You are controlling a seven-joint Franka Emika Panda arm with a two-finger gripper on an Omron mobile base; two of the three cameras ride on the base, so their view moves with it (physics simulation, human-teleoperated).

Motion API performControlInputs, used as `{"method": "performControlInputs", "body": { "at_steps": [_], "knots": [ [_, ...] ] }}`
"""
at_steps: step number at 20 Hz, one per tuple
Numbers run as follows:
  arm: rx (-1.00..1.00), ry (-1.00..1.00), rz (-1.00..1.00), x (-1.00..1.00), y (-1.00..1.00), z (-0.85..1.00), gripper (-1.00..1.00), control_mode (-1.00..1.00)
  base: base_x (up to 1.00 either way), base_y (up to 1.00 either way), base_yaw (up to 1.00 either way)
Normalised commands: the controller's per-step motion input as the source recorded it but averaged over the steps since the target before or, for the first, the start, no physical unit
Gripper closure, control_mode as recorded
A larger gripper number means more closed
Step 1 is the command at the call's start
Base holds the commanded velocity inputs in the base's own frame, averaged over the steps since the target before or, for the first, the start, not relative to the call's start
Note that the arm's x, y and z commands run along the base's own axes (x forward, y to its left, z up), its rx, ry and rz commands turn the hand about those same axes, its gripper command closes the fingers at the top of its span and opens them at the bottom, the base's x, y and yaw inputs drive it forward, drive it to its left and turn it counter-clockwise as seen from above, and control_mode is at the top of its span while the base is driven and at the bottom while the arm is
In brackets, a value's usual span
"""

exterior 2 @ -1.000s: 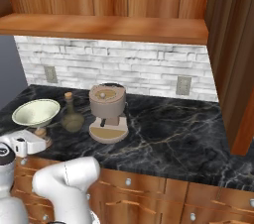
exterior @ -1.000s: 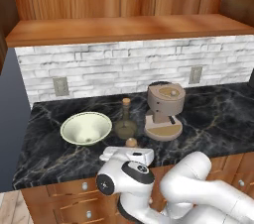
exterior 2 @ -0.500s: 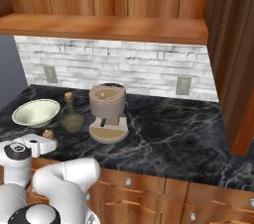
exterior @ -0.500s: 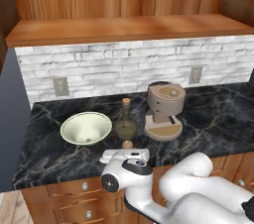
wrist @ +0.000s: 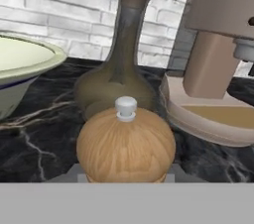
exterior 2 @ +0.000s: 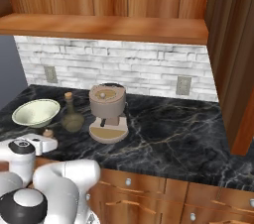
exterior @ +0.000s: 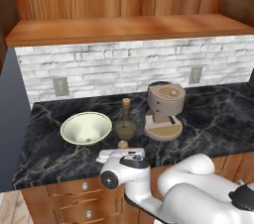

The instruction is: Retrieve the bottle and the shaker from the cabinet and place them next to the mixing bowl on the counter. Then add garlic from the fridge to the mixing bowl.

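We see our end effector [exterior: 120, 151] clamped on the shaker [wrist: 126, 143], fingertips hidden under it, just in front of the bottle [exterior: 125, 125] on the tabletop [exterior: 208, 114], bowl [exterior: 86, 128] left of the bottle, everything else placed as before.

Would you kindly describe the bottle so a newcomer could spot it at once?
Start at the black marble counter under the white brick wall. Between the pale mixing bowl and the beige coffee machine stands the bottle: olive glass, round belly, long thin neck, cork on top.
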Motion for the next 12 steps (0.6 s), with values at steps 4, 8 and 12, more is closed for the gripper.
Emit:
{"method": "performControlInputs", "body": {
  "at_steps": [4, 8, 12],
  "knots": [
    [0.01, 0.00, 0.00, 0.37, 0.00, -0.21, 1.00, -1.00, 0.00, 0.00, 0.00],
    [0.00, 0.00, 0.00, 0.39, 0.00, -0.23, 1.00, -1.00, 0.00, 0.00, 0.00],
    [0.00, 0.00, 0.00, 0.35, 0.00, -0.35, 1.00, -1.00, 0.00, 0.00, 0.00]
  ]
}}
